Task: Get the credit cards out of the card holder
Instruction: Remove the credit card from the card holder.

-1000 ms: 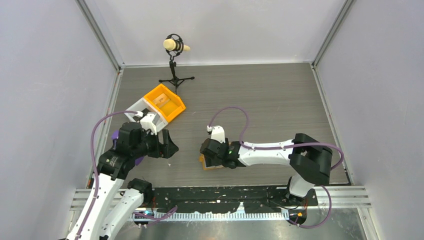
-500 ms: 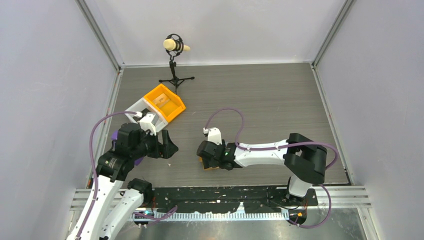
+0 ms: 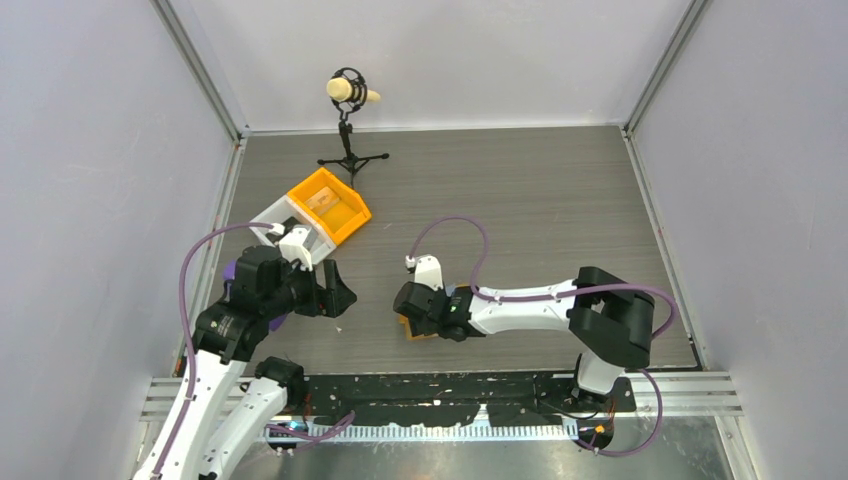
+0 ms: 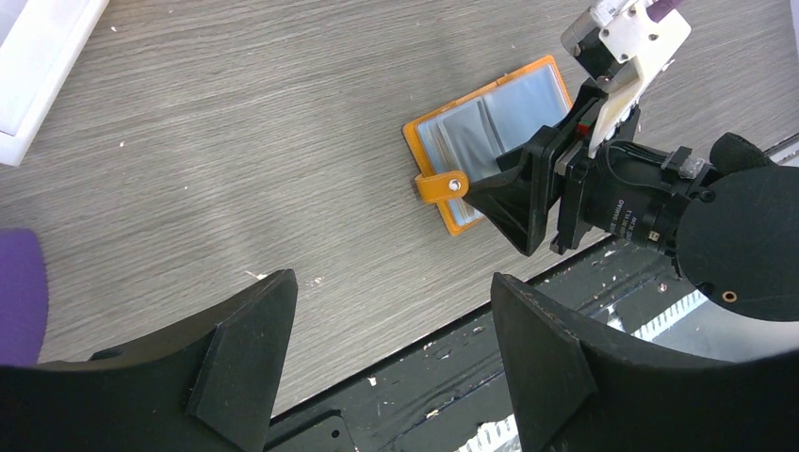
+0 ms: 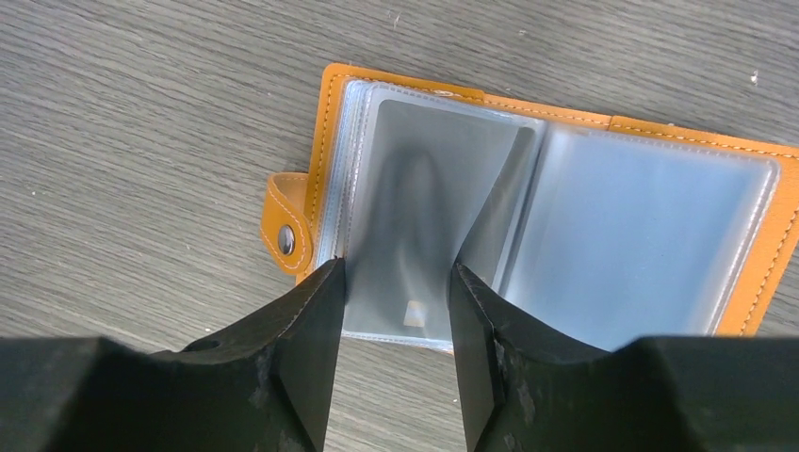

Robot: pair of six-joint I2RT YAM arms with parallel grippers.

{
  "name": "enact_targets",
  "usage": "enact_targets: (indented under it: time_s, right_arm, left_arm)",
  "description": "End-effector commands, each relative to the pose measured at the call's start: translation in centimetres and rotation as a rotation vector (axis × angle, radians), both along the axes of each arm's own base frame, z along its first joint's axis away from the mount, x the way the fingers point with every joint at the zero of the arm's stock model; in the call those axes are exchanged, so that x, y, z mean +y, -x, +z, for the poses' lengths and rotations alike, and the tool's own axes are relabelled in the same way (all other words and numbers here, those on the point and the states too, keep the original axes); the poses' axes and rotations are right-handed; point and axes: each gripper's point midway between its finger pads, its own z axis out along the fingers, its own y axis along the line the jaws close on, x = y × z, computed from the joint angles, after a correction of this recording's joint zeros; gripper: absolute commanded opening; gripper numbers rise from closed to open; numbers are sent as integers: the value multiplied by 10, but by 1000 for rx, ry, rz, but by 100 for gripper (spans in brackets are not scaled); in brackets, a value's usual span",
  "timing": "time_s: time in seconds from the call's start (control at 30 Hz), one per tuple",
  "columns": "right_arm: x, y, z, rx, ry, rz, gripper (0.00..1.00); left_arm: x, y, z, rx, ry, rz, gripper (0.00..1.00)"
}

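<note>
The card holder (image 5: pixel 650 235) lies open on the table, orange rim and snap tab around blue-grey pocket panels; it also shows in the left wrist view (image 4: pixel 490 132) and half-hidden in the top view (image 3: pixel 407 324). A grey credit card (image 5: pixel 415 188) shows dimly through the left pocket. My right gripper (image 5: pixel 398 273) (image 3: pixel 410 315) reaches down onto that left pocket, its fingertips (image 5: pixel 325 282) resting on the panel less than a card's width apart, the plastic bulging between them. My left gripper (image 4: pixel 386 311) (image 3: pixel 340 297) hangs wide open and empty above the table's near edge, left of the holder.
An orange bin (image 3: pixel 330 203) and a white tray (image 3: pixel 285 225) stand at the back left, with a microphone stand (image 3: pixel 350 150) behind them. A purple thing (image 3: pixel 235 272) lies by the left arm. A black strip (image 3: pixel 430 390) runs along the near table edge.
My right gripper has shifted slightly left over the holder and its jaws have narrowed onto the left pocket. The left arm has not moved.
</note>
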Motion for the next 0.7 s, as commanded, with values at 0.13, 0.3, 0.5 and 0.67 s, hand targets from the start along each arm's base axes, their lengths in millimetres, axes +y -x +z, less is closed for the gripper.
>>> enact_targets:
  time_s: [0.13, 0.3, 0.5, 0.67]
  right_arm:
    - [15, 0, 23, -24, -123, 6, 47]
    - [17, -1, 27, -27, -143, 10, 45]
    - [16, 0, 37, -29, -205, 10, 42]
    - [16, 0, 43, -30, -249, 8, 41]
  left_arm:
    - [-2, -5, 3, -11, 1, -4, 78]
    - [-1, -5, 2, -7, -1, -1, 78]
    - [-1, -5, 1, -2, -2, 1, 78]
    - [-2, -6, 1, 2, -4, 1, 78]
